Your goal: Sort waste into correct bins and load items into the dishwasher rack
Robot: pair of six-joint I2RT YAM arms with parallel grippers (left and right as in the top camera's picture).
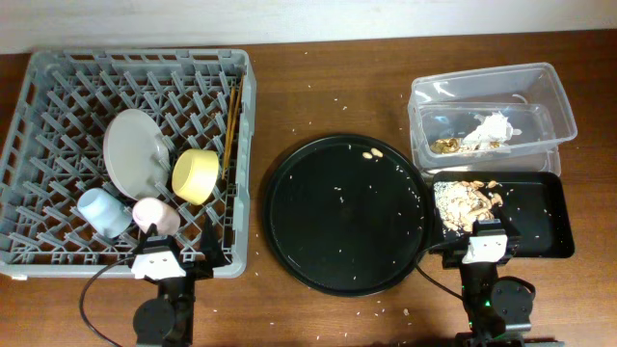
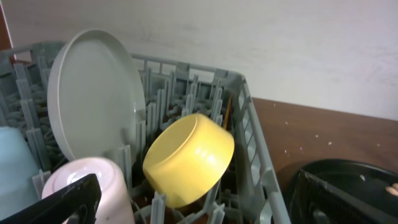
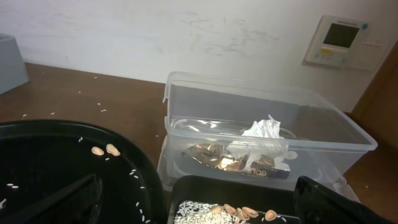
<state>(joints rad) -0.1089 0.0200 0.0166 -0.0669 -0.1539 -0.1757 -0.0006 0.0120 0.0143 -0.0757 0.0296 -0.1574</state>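
The grey dishwasher rack (image 1: 58,72) holds the grey-green plate (image 1: 133,149), the yellow bowl (image 1: 196,174), the pink cup (image 1: 154,214) and the light-blue cup (image 1: 103,211). The clear tub (image 1: 487,87) holds white tissue (image 1: 490,130) and the gold foil wrapper (image 1: 446,146). The black tray (image 1: 540,207) holds tan scraps (image 1: 468,198). My left gripper (image 1: 164,258) is open and empty at the rack's front edge; the bowl (image 2: 189,158) and plate (image 2: 93,102) show ahead of it. My right gripper (image 1: 485,246) is open and empty at the black tray's front; the tub (image 3: 267,118) lies beyond.
A large round black tray (image 1: 347,214) lies at the centre with two tan scraps (image 1: 372,152) near its far rim and white specks over it. Chopsticks (image 1: 231,125) stand in the rack's right side. A wall panel (image 3: 339,40) hangs behind.
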